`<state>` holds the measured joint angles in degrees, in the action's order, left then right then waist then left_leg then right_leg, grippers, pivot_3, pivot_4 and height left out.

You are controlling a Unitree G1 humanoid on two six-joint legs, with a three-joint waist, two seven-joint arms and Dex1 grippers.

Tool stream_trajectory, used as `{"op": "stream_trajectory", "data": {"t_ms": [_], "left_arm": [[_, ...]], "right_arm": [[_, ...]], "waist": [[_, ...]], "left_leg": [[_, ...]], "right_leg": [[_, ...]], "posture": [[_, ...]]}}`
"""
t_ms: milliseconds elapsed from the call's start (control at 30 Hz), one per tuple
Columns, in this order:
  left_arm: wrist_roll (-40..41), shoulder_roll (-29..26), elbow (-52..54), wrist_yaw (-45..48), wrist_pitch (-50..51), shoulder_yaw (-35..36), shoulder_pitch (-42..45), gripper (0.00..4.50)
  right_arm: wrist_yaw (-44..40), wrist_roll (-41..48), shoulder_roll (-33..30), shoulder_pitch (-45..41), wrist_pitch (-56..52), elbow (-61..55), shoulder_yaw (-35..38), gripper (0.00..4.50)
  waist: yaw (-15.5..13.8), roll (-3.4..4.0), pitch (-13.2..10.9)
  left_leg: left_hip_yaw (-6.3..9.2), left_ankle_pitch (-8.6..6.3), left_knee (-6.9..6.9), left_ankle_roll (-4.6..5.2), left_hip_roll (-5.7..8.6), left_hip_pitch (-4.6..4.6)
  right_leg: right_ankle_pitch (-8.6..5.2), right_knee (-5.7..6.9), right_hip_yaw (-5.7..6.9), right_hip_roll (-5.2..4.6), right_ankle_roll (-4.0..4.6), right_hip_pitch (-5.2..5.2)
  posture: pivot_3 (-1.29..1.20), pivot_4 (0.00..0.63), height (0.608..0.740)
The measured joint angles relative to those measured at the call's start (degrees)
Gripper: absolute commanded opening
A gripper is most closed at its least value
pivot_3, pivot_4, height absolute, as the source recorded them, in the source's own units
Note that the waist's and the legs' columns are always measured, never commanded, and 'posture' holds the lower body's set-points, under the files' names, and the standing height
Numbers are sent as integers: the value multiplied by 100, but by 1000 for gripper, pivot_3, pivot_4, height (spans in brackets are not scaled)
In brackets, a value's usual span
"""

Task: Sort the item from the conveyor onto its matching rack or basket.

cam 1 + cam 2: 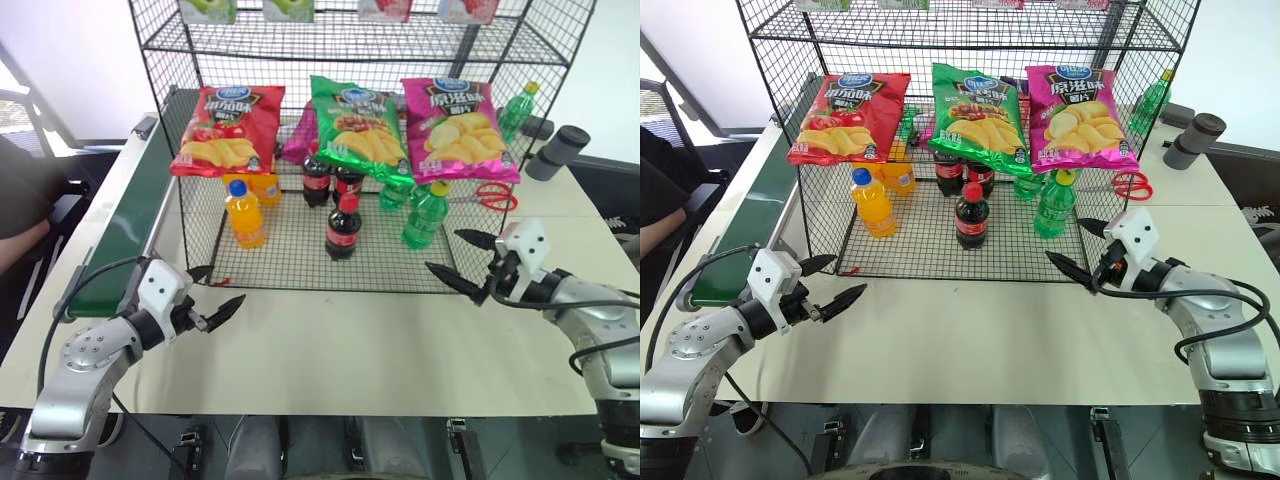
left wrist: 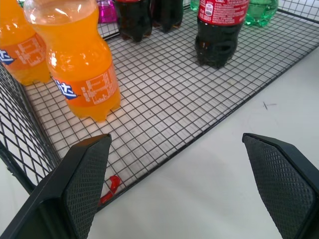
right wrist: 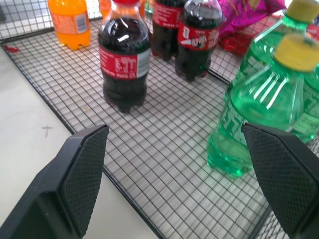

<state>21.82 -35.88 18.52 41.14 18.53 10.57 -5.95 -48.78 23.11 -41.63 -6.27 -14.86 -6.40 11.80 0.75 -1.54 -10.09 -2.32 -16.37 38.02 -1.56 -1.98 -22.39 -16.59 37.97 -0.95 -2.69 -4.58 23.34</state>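
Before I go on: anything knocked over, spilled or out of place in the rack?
Nothing is tipped or spilled. The front cola bottle and orange soda stand upright. One oddity: a small red scrap lies at the rack's front edge.

Both tools are hovering over the table (image 1: 350, 340), the left tool (image 1: 212, 305) and right tool (image 1: 465, 262) flanking the front of the rack (image 1: 300, 275). A cola bottle (image 1: 343, 226) is standing in the rack's low tier, ahead between the tools. The conveyor (image 1: 135, 215) is running along the rack, left of the left tool.
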Motion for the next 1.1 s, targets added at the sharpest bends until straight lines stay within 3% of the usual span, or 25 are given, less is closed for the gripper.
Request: {"op": "stream_trajectory", "data": {"t_ms": [333,1100], "left_arm": [[2,-8,-97,-12,2,2,239,4500],[-36,-20,-164,-133,-4,9,211,4500]], "right_arm": [[-186,-155,34,20,529,455,0,4429],[-226,-166,91,-106,553,648,-88,4429]], "waist": [[11,0,0],[4,0,0]], "left_leg": [[-1,0,1,0,-1,1],[-1,0,1,0,-1,1]], "right_leg": [[0,1,-1,2,-1,0],[1,2,-1,1,-1,0]], "posture": [[0,150,734],[0,150,734]]}}
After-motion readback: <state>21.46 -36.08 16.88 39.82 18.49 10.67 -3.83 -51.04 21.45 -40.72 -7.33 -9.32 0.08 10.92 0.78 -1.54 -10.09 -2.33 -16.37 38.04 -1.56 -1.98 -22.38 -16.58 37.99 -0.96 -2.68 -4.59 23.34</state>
